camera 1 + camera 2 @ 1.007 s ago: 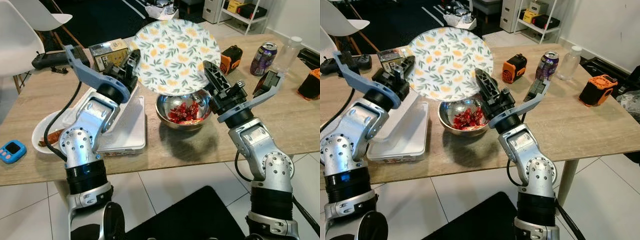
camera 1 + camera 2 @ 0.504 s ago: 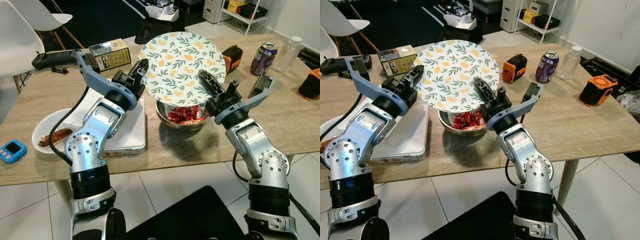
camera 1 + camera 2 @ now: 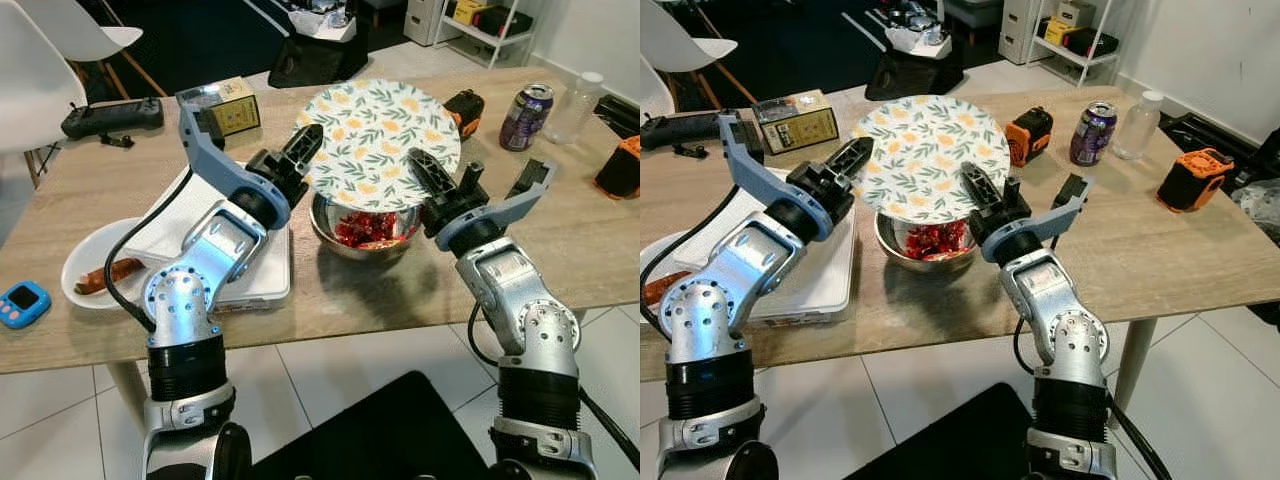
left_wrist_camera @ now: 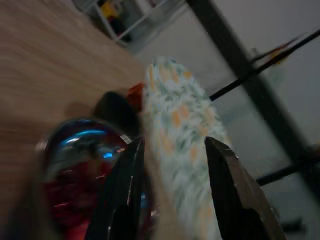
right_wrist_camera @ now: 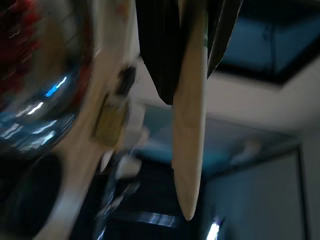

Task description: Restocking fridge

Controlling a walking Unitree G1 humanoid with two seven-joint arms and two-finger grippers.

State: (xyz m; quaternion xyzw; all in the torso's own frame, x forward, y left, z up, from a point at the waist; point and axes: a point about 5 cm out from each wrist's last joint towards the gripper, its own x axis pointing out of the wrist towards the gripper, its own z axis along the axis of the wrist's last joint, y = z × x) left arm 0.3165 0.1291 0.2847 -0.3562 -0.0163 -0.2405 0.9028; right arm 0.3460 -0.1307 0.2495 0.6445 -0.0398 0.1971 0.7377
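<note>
A round plate (image 3: 381,133) printed with orange fruit and green leaves sits at the centre of the frame, nearly level, just above a steel bowl (image 3: 362,236) of red pieces. The left gripper's fingers are open at the plate's left rim, and the right gripper (image 3: 432,178) clamps the right rim; in the right wrist view the plate's edge runs between the two black fingers (image 5: 160,50).

A second ago the plate stood higher and tilted up toward the camera; it has since come down flatter over the bowl.

On the wooden table (image 3: 590,240), from left to right, lie a blue device (image 3: 22,303), a white plate with food (image 3: 85,275), a white lidded container (image 3: 260,275), a cardboard box (image 3: 235,103), an orange-black tool (image 3: 465,103), a purple can (image 3: 526,103) and a clear bottle (image 3: 577,105). White tiles (image 3: 330,370) cover the floor.
</note>
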